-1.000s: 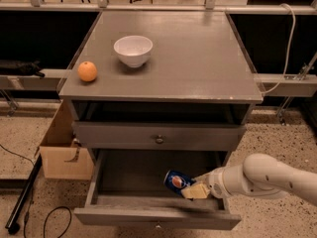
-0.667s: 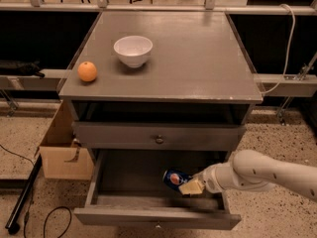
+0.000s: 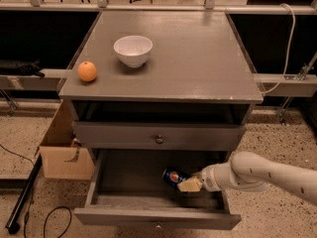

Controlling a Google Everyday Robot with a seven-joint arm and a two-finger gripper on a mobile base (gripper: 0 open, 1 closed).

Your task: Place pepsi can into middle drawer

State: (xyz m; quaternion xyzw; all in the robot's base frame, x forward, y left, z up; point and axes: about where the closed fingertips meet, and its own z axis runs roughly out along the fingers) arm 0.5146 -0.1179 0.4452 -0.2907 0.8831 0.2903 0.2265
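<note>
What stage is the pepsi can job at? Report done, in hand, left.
Done: the wide grey wooden middle drawer stands open, and the small blue pepsi can is inside it, over its dark floor. In hand: the robot's pale gripper sits in the drawer against the can; whether it grips is unclear. Left: confirm release, pull the arm out.

The middle drawer (image 3: 94, 182) is open from above, with free floor at 9 o'clock of the pepsi can (image 3: 173, 175). The gripper (image 3: 188, 184) crowds the can's 4 o'clock, the arm (image 3: 267, 172) crossing the drawer's right wall. The upper drawer front (image 3: 124, 135) overhangs at 12 o'clock.
</note>
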